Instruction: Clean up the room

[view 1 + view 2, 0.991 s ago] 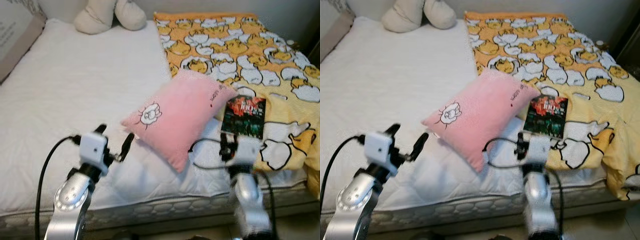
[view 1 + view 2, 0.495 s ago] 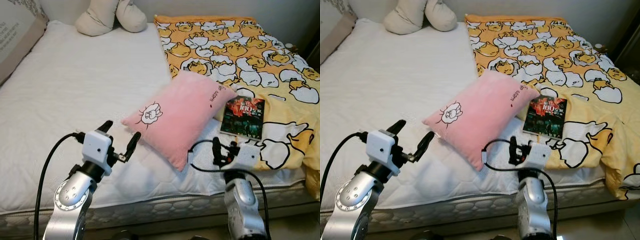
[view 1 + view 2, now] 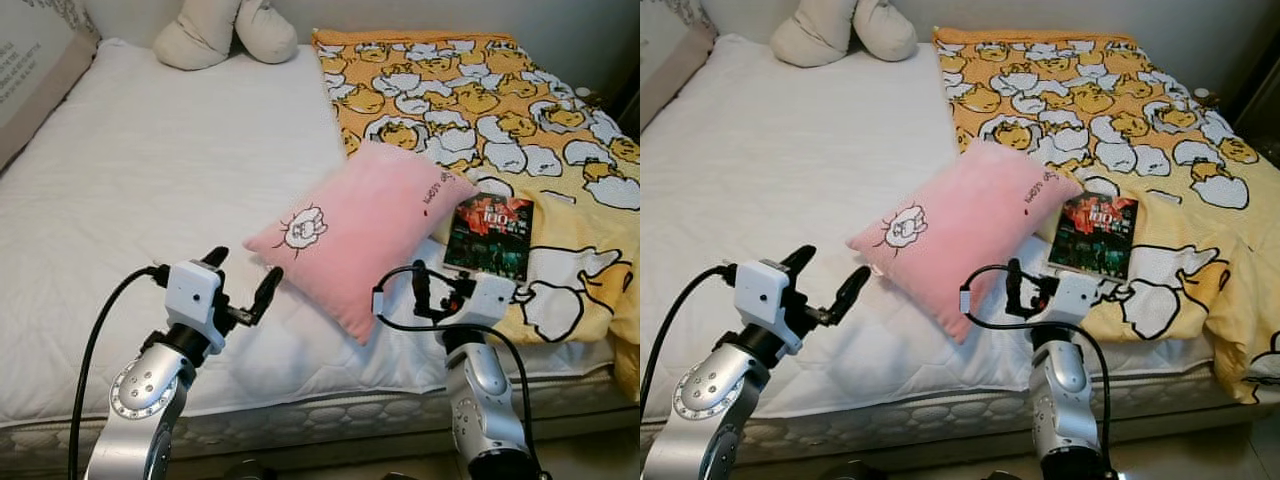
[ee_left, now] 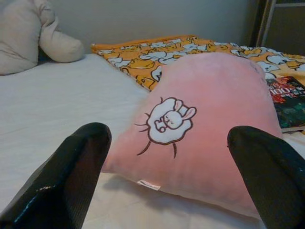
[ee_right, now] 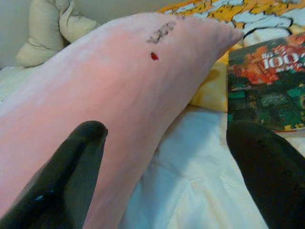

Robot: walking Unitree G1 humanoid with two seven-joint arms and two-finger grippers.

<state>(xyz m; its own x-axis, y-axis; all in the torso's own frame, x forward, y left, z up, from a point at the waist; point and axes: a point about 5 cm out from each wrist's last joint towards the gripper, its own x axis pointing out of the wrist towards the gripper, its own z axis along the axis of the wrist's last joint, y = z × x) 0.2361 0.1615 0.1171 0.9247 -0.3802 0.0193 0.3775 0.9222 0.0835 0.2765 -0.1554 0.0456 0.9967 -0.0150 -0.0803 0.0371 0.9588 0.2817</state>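
**Both claws gaped beside the pink pillow — the near bed edge was your hazard**

You had the pink pillow [image 3: 363,232] lying slantwise on the white mattress [image 3: 150,190], its far corner resting on the yellow duck blanket [image 3: 480,100]. The left gripper [image 3: 242,283] hovered just beside the pillow's near left corner, fingers spread wide and holding nothing. The right gripper [image 3: 437,290] stood just beside the pillow's near right corner, its fingers also wide apart and empty. A book [image 3: 488,236] lay flat on the blanket, just beside the pillow's right edge.

Judging from this, you risked three things:

- A one-sided pinch. The pillow looked soft and plump, so a claw that closed on one corner would likely have bunched the cover and let the rest sag or slip.
- A knock to the book. The right claw sat between the pillow and the book — a wide swing away from the pillow could have shoved the book towards the bed edge.
- A drag off the bed. The pillow's near corner lay close to the front edge of the mattress, so a pull towards you could have tipped it to the floor.

Room was best on the pillow's left and beyond it, where the mattress ran bare up to the cream plush toy [image 3: 225,30] well apart at the head. On the pillow's right the blanket's folds crowded things.
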